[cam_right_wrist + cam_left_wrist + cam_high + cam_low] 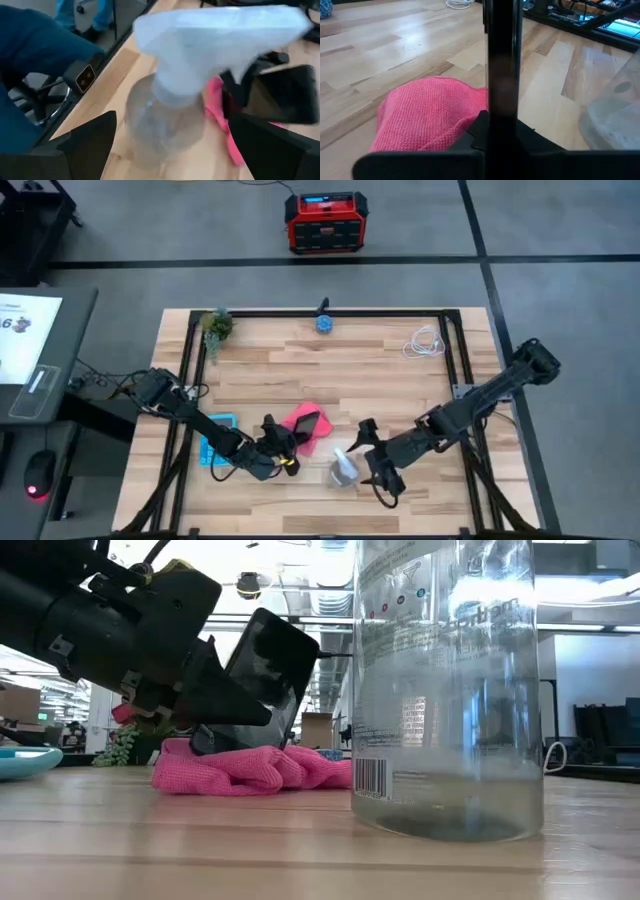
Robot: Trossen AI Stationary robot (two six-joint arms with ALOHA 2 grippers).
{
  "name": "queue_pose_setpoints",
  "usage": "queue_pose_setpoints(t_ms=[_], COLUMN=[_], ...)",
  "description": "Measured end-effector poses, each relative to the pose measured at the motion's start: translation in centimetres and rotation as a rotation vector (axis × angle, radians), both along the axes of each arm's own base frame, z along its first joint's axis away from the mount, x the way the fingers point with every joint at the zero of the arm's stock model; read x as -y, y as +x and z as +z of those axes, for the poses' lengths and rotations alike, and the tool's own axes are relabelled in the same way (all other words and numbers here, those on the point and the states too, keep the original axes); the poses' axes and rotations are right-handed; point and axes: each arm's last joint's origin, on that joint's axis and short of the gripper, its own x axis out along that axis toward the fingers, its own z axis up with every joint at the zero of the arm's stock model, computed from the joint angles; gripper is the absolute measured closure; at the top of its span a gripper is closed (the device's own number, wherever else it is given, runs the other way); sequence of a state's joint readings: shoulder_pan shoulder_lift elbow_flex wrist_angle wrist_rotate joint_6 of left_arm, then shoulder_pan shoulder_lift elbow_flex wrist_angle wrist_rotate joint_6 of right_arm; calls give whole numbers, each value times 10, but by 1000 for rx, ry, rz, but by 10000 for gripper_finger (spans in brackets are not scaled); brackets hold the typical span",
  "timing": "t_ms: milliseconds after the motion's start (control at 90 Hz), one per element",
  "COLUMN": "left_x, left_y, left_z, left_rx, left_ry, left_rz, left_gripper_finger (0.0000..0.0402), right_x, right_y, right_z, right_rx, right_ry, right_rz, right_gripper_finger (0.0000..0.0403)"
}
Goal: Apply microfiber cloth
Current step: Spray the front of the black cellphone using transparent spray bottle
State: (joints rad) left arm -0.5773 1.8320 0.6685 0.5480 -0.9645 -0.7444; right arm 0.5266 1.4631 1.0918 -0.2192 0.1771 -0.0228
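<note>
I had the left gripper (283, 442) clamped on the phone (262, 670), tilted just above the cloth (255, 768) bunched mid-table beneath it — the nearer arm — while the right gripper (368, 457) sat by the bottle (343, 470), jaws seemingly wide.

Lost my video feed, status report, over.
Left gripper shut on phone, tilted over pink cloth. Right gripper open beside spray bottle. Cloth partly obstructed.

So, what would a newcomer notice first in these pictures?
Probably the pink microfiber cloth near the table's middle, with the left tool holding a black phone tilted over it. Just to its right stands a clear spray bottle, with the right tool open beside it.
</note>
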Motion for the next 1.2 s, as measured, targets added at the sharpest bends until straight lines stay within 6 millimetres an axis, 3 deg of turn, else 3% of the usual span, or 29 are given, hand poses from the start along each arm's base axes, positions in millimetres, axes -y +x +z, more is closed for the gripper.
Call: queue_pose_setpoints(t_ms=[267,622,978,1200], left_x=[0,4,5,7], left_y=[0,3,2,-2], left_z=[0,6,41,57], left_rx=[-2,51,177,223], left_ry=[3,-3,-39,-59], left_rz=[-2,-8,-12,-27], left_gripper_finger=[393,393,393,393], right_x=[12,8,0,-1], right_y=[13,22,35,35], right_z=[-6,-7,-28,-25], right_rx=[68,118,96,117], right_ry=[32,86,84,121], right_rz=[-52,-6,-9,-25], right_gripper_finger=[35,35,35,35])
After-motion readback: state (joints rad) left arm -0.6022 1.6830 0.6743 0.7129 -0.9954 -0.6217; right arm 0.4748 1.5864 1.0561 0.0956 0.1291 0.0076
